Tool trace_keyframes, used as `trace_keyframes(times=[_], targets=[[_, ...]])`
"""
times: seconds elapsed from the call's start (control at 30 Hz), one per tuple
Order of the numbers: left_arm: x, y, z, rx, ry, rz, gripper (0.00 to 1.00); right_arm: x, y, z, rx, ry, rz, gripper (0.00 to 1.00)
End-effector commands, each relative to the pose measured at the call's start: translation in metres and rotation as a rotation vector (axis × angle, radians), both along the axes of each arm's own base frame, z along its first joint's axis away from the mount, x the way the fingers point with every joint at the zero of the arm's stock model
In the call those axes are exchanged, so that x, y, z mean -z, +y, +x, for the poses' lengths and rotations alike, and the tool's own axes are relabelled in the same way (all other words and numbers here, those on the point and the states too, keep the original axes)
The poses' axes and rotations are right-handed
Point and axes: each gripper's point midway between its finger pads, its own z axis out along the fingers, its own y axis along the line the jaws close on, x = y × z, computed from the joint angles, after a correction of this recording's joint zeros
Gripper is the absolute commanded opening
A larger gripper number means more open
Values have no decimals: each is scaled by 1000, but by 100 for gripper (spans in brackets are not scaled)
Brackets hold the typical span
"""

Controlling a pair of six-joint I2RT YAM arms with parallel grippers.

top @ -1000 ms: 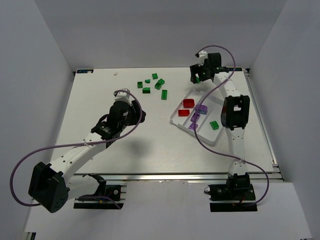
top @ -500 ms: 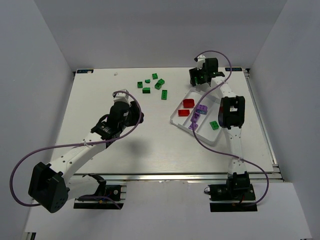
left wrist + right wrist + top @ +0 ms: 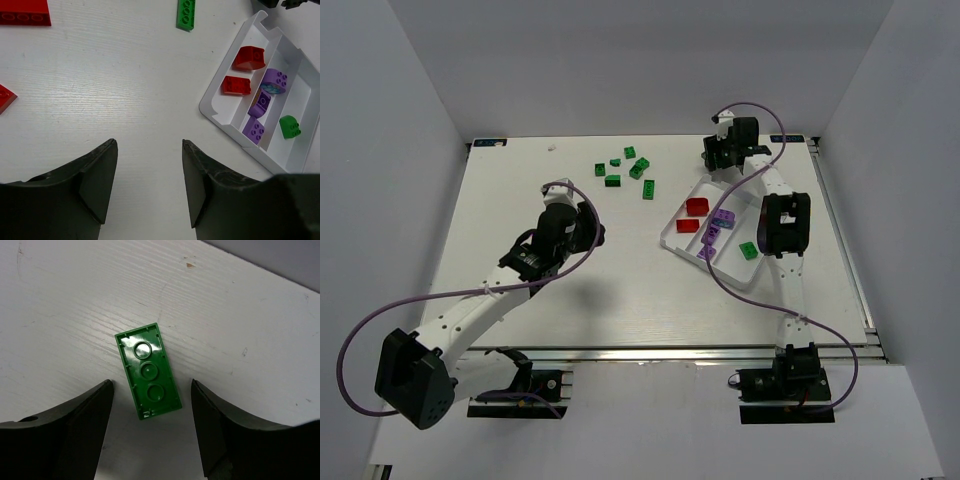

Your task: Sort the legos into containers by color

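**Ana:** Right gripper (image 3: 151,390): where is it, and how do its jaws stand?

**Ben:** It hangs at the far right of the table (image 3: 520,180), just past the far end of the tray (image 3: 227,131). The jaws are spread and pinch nothing. One green brick (image 3: 147,371) lies on the table between the fingers, hollow side up, with bare table showing on both sides of it.

**Ana:** How does its long axis run?

**Ben:** Nearly along the fingers, tilted a little, so its narrow width spans the gap. I judge a straight squeeze would catch the long sides.

**Ana:** And the left gripper (image 3: 148,180)?

**Ben:** It is spread too, and empty, over bare table near the middle, well apart from that brick. The right arm is plainly nearer.

**Ana:** Where should the brick go?

**Ben:** Probably the rightmost compartment, where one green lego (image 3: 289,126) sits. The red legos (image 3: 248,58) and purple legos (image 3: 273,81) hold the other two.
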Motion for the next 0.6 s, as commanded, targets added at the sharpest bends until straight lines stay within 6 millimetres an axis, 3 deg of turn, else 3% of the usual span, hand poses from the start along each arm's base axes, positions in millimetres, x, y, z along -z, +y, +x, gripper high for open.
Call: trace_keyframes(times=[0.0, 0.33, 0.43, 0.53, 0.57], targets=[[-26, 2, 2, -24, -52, -34, 64, 0, -6, 8, -2, -28, 2, 66], [-29, 5, -1, -33, -63, -42, 64, -13, 1, 3, -79, -47, -16, 36], [-30, 8, -3, -40, -69, -47, 64, -26, 6, 1, -119, -62, -2, 29], [-30, 10, -6, -43, -72, -53, 64, -51, 14, 1, -154, -104, 29, 16], [-30, 10, -6, -46, -72, -55, 64, -60, 15, 1, -160, -119, 38, 8]])
